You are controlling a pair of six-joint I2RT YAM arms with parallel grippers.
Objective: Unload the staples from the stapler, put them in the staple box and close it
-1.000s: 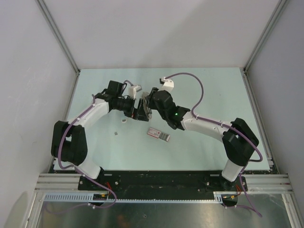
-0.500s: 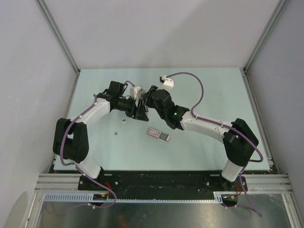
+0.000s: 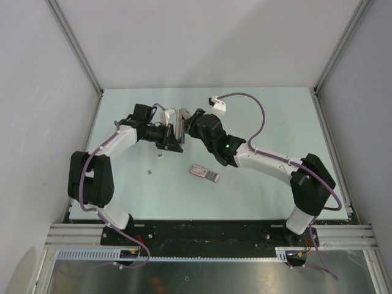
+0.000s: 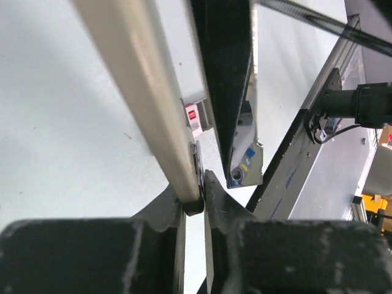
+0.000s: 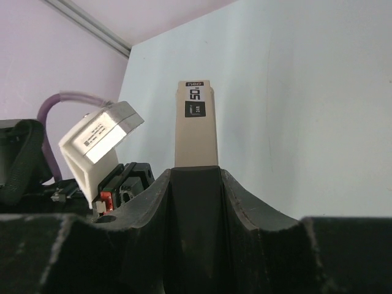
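**A:** What worried you there?

**B:** Nearest the left claw (image 4: pixel 195 202), its own hold. Its fingers were pressed together on the thin end of the stapler (image 4: pixel 153 92), where the tan body met the black top part (image 4: pixel 226 92). There was little metal between them, and I judged a twist from the other arm could lever it loose and drop it. Just past the fingers the two halves splayed apart, so whatever sat in the channel might have spilled instead of sliding out. I couldn't see the channel.

**A:** And the right claw (image 5: pixel 195 174)?

**B:** Clamped on the tan labelled end, which stuck straight out beyond its fingertips. Had the two pulled out of line, the joint could have bound.

**A:** How did the arms stand?

**B:** Both reached far forward and bent inward, wrists nearly nose to nose, the stapler held between them above the table (image 3: pixel 269 122). Back toward the bases from the claws lay a small white block, a small grey piece and, nearby, the pink-and-white box (image 3: pixel 204 173), well apart from either grip.
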